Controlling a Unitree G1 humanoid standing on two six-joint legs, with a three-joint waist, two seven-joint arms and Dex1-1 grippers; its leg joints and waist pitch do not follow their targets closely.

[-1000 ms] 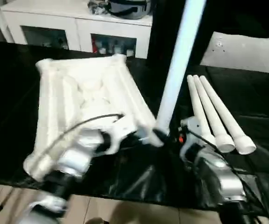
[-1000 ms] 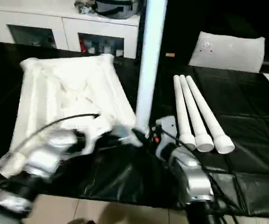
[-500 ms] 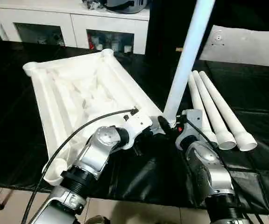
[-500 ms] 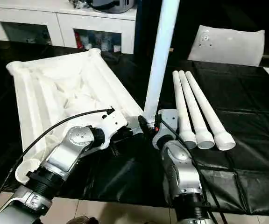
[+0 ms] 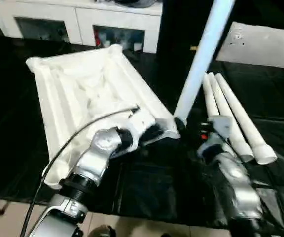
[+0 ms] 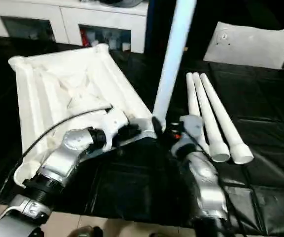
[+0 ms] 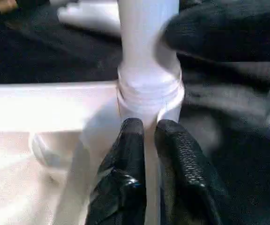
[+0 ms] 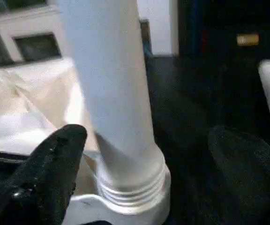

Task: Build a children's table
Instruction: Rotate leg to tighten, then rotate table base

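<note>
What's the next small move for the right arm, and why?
Probably pull the right gripper back and go for one of the three loose legs. Its fingers stand wide apart, clear of the upright leg, which already sits in the tabletop corner socket.

We are working over a black tabletop (image 5: 28,148) that is carrying the white table top (image 5: 83,89), lying upside down with its ribbed underside facing up. Three loose white legs (image 5: 233,116) are lying side by side beside it, and a whitish chair back is standing beyond the far edge.
</note>
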